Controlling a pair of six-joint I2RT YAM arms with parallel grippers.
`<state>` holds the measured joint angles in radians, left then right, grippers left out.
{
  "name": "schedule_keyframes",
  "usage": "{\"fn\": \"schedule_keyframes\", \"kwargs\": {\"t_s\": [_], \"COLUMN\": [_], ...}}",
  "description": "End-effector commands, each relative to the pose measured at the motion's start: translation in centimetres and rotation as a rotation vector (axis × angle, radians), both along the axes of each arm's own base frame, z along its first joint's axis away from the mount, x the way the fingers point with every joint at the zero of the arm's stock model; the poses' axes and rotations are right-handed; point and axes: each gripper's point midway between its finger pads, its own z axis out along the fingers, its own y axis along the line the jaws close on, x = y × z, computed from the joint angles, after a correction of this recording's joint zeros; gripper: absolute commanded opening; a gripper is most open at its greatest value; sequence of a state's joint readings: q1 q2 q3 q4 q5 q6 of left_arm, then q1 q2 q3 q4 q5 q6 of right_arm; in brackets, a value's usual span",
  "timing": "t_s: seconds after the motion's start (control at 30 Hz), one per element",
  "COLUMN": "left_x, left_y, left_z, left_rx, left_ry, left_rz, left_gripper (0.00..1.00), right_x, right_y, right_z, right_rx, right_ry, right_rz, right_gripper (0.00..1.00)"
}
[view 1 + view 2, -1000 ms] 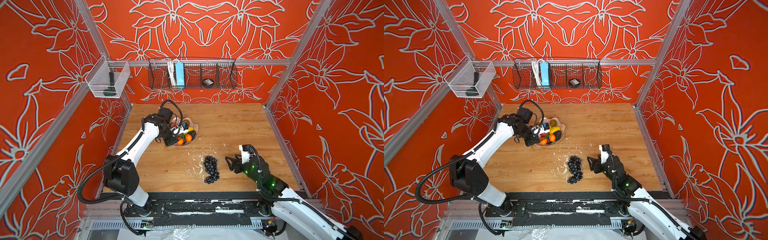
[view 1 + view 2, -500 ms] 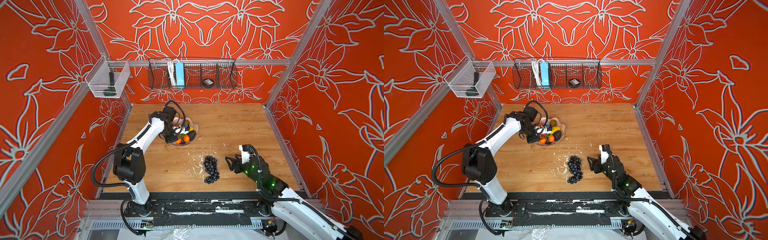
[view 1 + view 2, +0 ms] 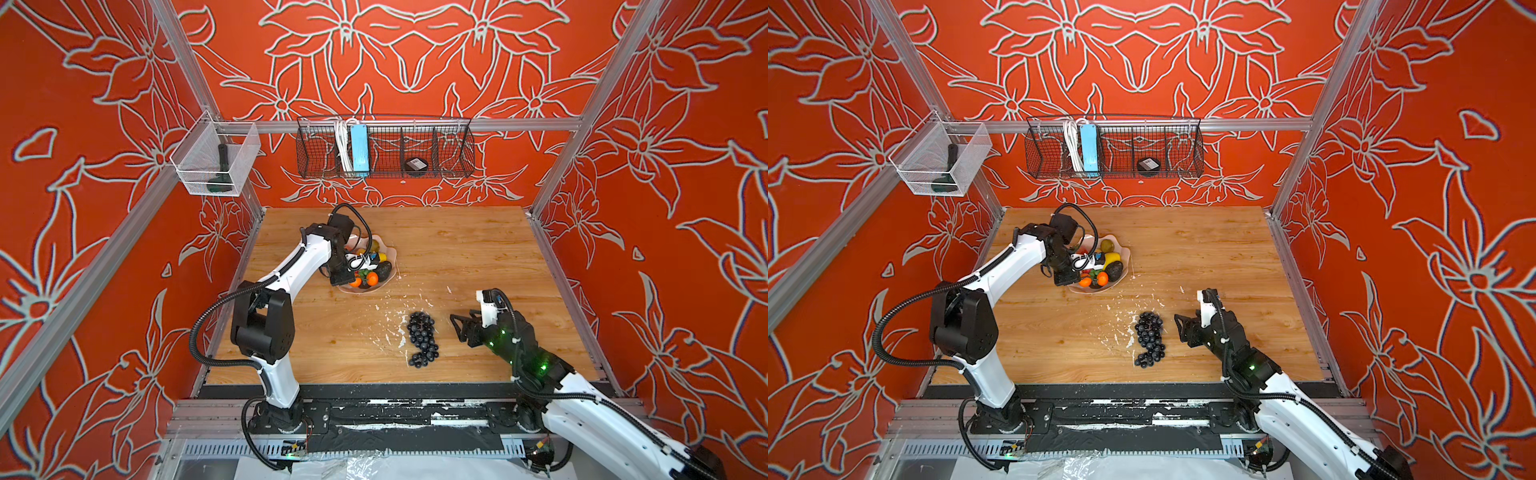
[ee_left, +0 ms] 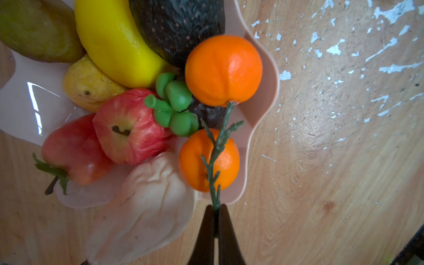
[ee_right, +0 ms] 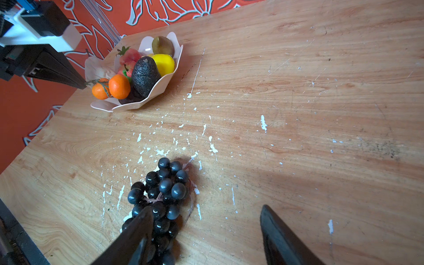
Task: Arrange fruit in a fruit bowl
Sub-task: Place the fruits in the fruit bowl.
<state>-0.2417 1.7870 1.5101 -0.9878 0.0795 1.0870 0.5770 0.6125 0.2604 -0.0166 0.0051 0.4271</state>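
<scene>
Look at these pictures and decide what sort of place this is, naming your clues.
Probably a robot test booth, not a kitchen: two white-and-black robot arms on a black rail, aluminium-framed orange floral walls, and toy fruit in a pale pink scalloped bowl.

Both top views come through bright and even, reds saturated, with a little colour fringing on the wall pattern out at the sides. Left wrist view is dimmer: a white glare streak on the fruit bowl, the near cream piece looking soft. Right wrist view, a broad soft shadow lies across the table.
</scene>
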Motion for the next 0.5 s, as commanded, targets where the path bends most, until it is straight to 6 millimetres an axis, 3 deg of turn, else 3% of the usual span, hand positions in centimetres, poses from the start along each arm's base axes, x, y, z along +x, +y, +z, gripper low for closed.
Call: {"fn": "schedule_keyframes", "kwargs": {"t_s": [0.0, 0.17, 0.4, 0.47], "left_x": [-0.6, -2.2, -2.0, -2.0], "left_y": [0.3, -0.5, -0.1, -0.2], "left_z": [-1.0, -0.9, -1.6, -1.6], "left_rx": [0.012, -0.025, -0.002, -0.006], "left_ry": [0.035, 0.080, 0.080, 0.080], "left_rz": [-0.037, -0.086, -0.079, -0.076], "left_gripper": [0.00, 0.00, 0.00, 0.04], "right_x": [0.2, 0.2, 0.2, 0.2], "right_y": [-0.4, -0.4, -0.3, -0.3], "right_z": [-0.2, -0.3, -0.4, -0.4], "right_rx": [0.006, 0.005, 0.005, 0.005], "right_ry": [0.000, 0.001, 0.005, 0.004], "right_rz": [-0.025, -0.025, -0.020, -0.022], "right_gripper": [0.74, 0.74, 0.74, 0.74]}}
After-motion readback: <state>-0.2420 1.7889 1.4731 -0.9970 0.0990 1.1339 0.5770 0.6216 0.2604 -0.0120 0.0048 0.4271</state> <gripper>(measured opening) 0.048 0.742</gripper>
